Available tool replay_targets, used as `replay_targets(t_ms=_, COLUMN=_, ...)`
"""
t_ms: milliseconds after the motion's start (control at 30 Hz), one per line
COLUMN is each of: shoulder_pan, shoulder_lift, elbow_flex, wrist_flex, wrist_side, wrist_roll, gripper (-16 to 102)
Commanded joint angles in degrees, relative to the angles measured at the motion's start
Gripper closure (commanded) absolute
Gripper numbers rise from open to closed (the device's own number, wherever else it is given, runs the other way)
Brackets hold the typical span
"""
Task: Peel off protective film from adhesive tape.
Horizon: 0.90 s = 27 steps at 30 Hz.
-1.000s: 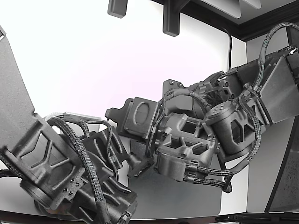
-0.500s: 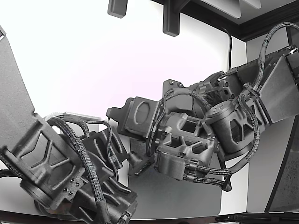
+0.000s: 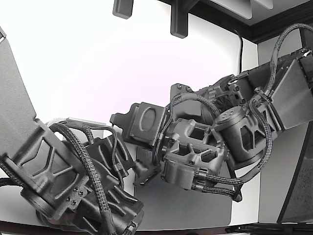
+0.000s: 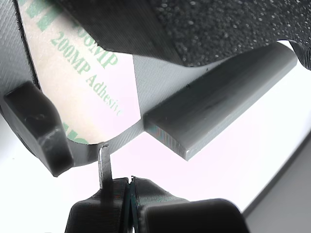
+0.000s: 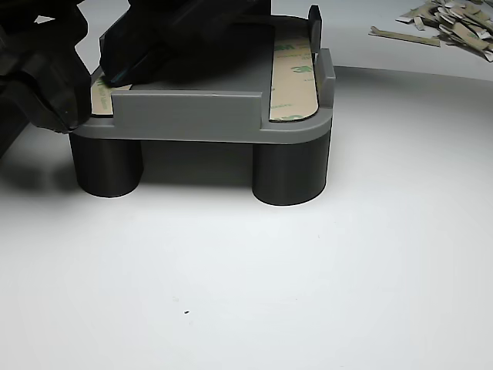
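While the wrist view fills with the grey fixture (image 4: 214, 104), I see my hand (image 4: 130, 194) closed beside a thin strip standing up at the curved edge of the adhesive tape (image 4: 82, 82), which lies directly ahead of the fingertips.

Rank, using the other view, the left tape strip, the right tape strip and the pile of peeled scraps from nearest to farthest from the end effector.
1. Left tape strip: on the left side of the grey holder, right beside the end effector.
2. Right tape strip: along the holder's right side.
3. Scrap pile: on the table, at the view's far right corner.
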Motion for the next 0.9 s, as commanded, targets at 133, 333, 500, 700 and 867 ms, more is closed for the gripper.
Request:
replay_targets(t_ms=133, shoulder_pan=-0.6, shoulder_lift=0.6, elbow_flex=-1.9, wrist_flex=-0.4, wrist_side=0.1, wrist_roll=0.2, gripper=97)
replay_targets(t_ms=333, shoulder_pan=-0.6, shoulder_lift=0.7, elbow_flex=-1.8, wrist_flex=-0.4, wrist_side=0.2, wrist_roll=0.1, gripper=97)
replay_targets(t_ms=500, shoulder_pan=-0.6, shoulder_lift=0.5, elbow_flex=-1.8, wrist_flex=-0.3, wrist_side=0.3, wrist_roll=0.0, gripper=97)
replay_targets(t_ms=700, shoulder_pan=-0.6, shoulder_lift=0.5, elbow_flex=-1.7, wrist_flex=-0.2, wrist_side=0.3, wrist_roll=-0.1, gripper=97)
replay_targets(t_ms=867, shoulder_pan=-0.6, shoulder_lift=0.3, elbow_flex=-2.0, wrist_flex=-0.1, wrist_side=0.3, wrist_roll=-0.1, gripper=97)
